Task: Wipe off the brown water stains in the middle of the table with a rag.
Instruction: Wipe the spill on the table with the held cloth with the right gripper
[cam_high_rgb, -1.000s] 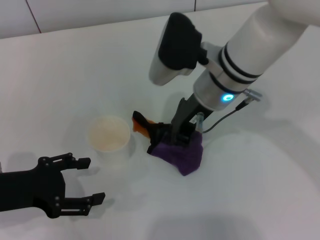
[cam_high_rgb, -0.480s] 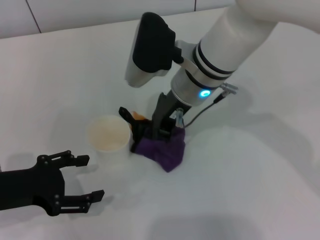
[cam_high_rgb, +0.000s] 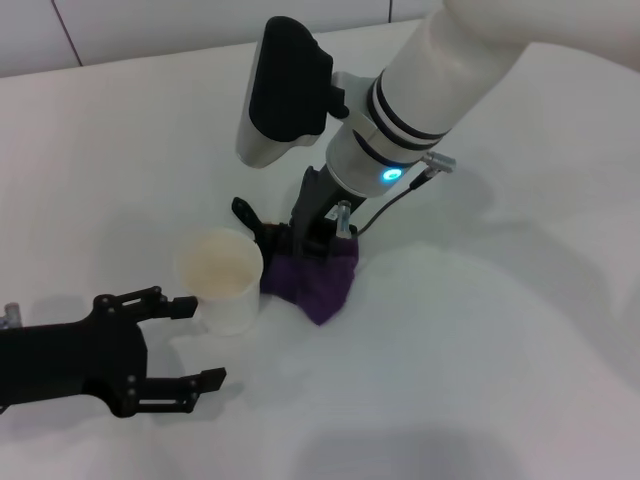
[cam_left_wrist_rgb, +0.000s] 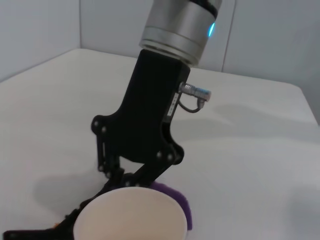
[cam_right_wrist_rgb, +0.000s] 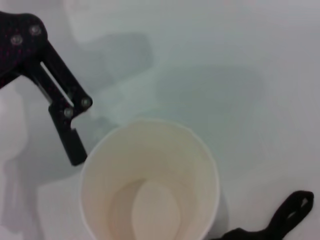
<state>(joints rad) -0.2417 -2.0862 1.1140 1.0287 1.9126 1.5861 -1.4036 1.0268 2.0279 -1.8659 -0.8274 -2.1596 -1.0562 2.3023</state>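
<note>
- Left gripper (cam_high_rgb: 190, 340), black, two-fingered: lower left of the head view, fingers spread apart, holding nothing, tips just beside the cup.
- White paper cup (cam_high_rgb: 220, 280), upright, open-topped: left of centre, base touching the rag's left edge.
- Soft purple rag (cam_high_rgb: 315, 283) with black edging and black tail: centre of the head view, bunched flat on the table.
- Right gripper (cam_high_rgb: 315, 238), black, on a white arm entering from the upper right: clamped down on the rag, pressing it to the surface.
- Brown water stains: not visible in any view.
- Plain white smooth table (cam_high_rgb: 500, 360): filled the frame.
</note>
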